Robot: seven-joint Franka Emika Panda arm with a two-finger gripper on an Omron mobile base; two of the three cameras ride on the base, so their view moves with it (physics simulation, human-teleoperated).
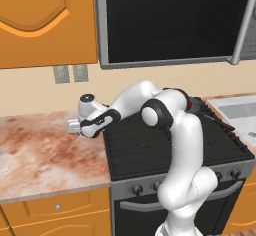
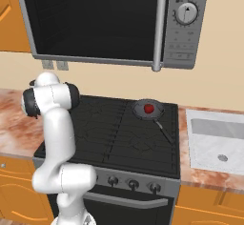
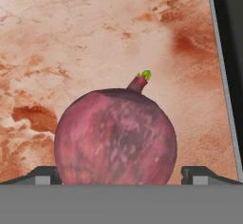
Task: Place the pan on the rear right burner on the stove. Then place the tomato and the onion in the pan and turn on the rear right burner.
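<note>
The onion (image 3: 115, 135) is sitting on the counter (image 3: 71, 38) between the gripper (image 3: 121, 175)'s wide-open jaws, seemingly ungripped; being round, it could roll away if they close off-centre.

Dull pinkish-purple onion (image 3: 115, 135) sits between the wide-spread tips of the tool (image 3: 121, 175), a tip flanking each side. Mottled reddish-brown marble surface (image 1: 45, 150) beyond and left of the onion lies bare. Raised edge of the wide black gas stove (image 3: 227, 66) bounds the right. Over the cooktop, the silver microwave (image 2: 109, 21) limits headroom. Small dark grey frying pan (image 2: 148, 109) on the rear right burner already holds the glossy red tomato (image 2: 149, 108), with room beside it.
</note>
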